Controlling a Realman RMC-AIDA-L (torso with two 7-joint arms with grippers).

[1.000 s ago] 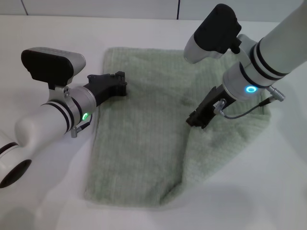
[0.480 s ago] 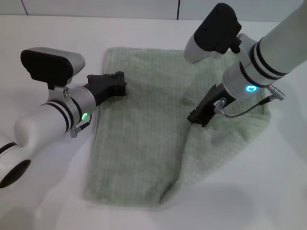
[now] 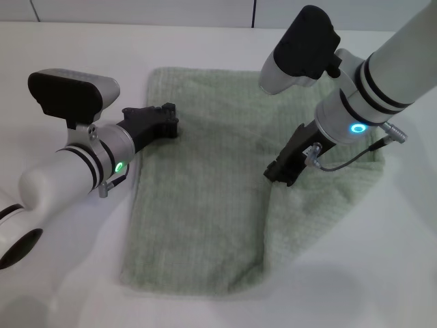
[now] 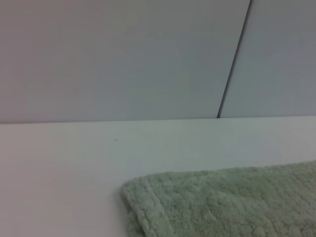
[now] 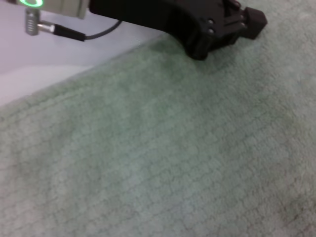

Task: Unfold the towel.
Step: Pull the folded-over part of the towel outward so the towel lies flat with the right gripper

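Observation:
The towel [image 3: 205,171] is a pale green ribbed cloth lying on the white table in the head view. Its right part is a second layer folded over the rest. My right gripper [image 3: 278,175] is shut on that upper layer's edge near the towel's middle, and the fold line runs from it toward the near edge. My left gripper [image 3: 171,121] rests on the towel's left edge near the far corner. The right wrist view shows the towel [image 5: 148,148] close up with the left gripper [image 5: 237,24] on it. One towel corner [image 4: 237,202] shows in the left wrist view.
The white table [image 3: 54,287] extends all around the towel. A grey wall with a dark vertical seam [image 4: 232,74] stands behind the table's far edge. The right arm's grey cable [image 3: 348,162] loops just above the towel's right part.
The folded layer's near corner has slid to the right, so its edge now runs nearly straight toward the near hem. The right gripper shifted slightly with it. The left gripper stayed put.

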